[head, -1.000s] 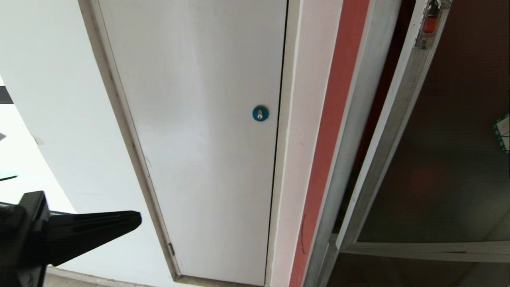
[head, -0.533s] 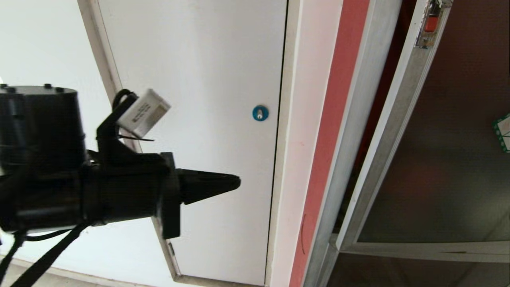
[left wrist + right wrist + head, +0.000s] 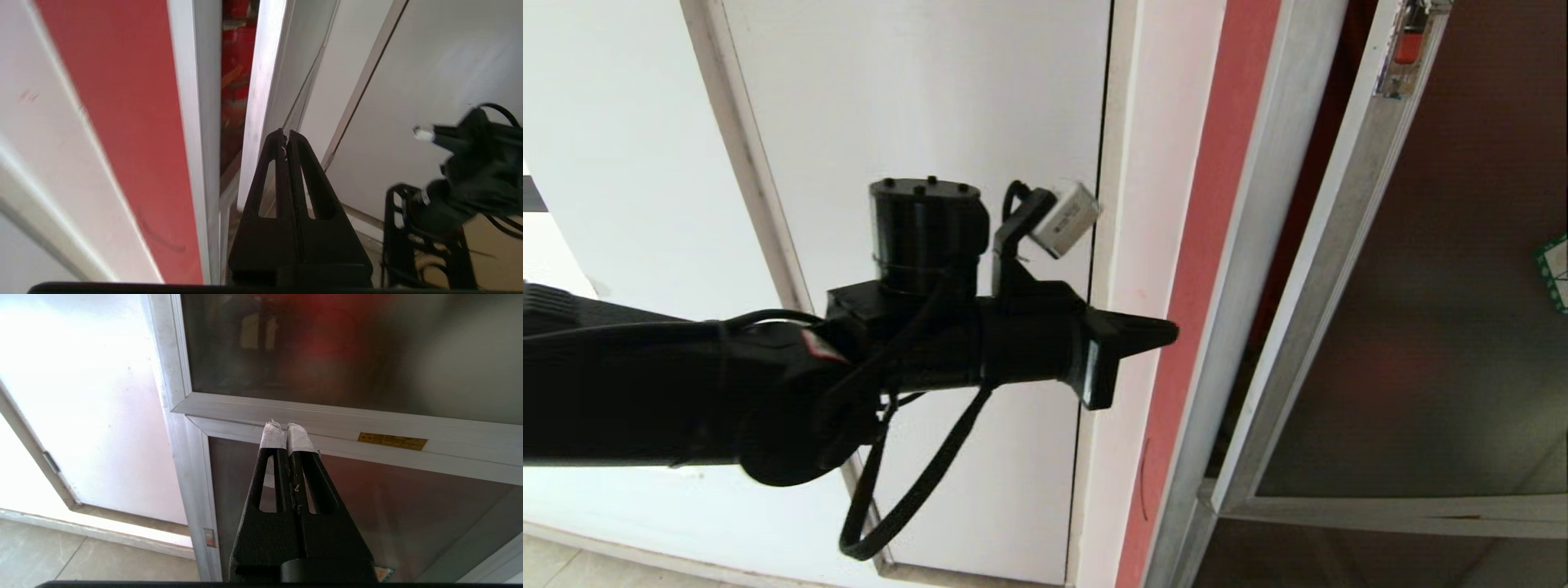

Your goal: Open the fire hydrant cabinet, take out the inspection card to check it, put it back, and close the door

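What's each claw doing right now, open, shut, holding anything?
Left claw: shut, empty, pointed at the gap beside the door.
Right claw: shut, empty, parked low before the cabinet.

Floor [image 3: 61, 555]: pale tiles; white wall panel [image 3: 81, 416] and silver cabinet frame [image 3: 196, 498] stand directly on it.

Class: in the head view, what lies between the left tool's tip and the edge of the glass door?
In the head view, the red wall strip and the cabinet's silver frame lie between the left tool and the door.
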Tool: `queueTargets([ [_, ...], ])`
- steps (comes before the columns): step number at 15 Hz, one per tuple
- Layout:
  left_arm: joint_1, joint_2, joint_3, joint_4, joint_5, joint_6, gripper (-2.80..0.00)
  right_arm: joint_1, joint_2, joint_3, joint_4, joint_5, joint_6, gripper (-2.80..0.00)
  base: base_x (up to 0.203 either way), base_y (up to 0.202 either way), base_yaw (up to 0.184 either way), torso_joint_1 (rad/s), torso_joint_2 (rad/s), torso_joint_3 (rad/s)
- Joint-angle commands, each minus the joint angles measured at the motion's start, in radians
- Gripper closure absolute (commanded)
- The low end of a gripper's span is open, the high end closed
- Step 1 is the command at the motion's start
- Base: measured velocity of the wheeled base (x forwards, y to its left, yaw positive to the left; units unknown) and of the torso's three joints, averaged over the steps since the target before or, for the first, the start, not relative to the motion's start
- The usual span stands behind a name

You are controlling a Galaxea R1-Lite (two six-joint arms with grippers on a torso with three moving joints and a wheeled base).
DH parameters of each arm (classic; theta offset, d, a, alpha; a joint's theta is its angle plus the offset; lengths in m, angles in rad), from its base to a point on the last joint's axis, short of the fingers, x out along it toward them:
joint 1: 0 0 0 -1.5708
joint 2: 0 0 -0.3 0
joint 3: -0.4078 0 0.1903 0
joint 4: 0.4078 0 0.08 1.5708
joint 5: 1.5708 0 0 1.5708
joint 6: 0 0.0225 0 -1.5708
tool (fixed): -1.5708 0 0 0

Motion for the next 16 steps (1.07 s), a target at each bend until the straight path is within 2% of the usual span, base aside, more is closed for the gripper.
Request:
queueTargets([
  [1,-0.026,0.132,-0.099,-0.005,0.002,0.0,0.0,0.0,0.0,0.0,0.0,0.0,0.0,0.0,0.0,0.0,0.0,0.0,0.0,0.0],
  [4,-0.062,0.195,-0.18,-0.005,0.047,0.001,0.0,0.0,0.0,0.0,0.0,0.0,0.0,0.0,0.0,0.0,0.0,0.0,0.0,0.0],
  [13,-0.087,0.314,-0.345,-0.001,0.054,0.005,0.0,0.0,0.0,0.0,0.0,0.0,0.0,0.0,0.0,0.0,0.0,0.0,0.0,0.0],
  [16,-0.102,0.375,-0.412,-0.001,0.123,0.007,0.0,0.0,0.0,0.0,0.0,0.0,0.0,0.0,0.0,0.0,0.0,0.0,0.0,0.0],
])
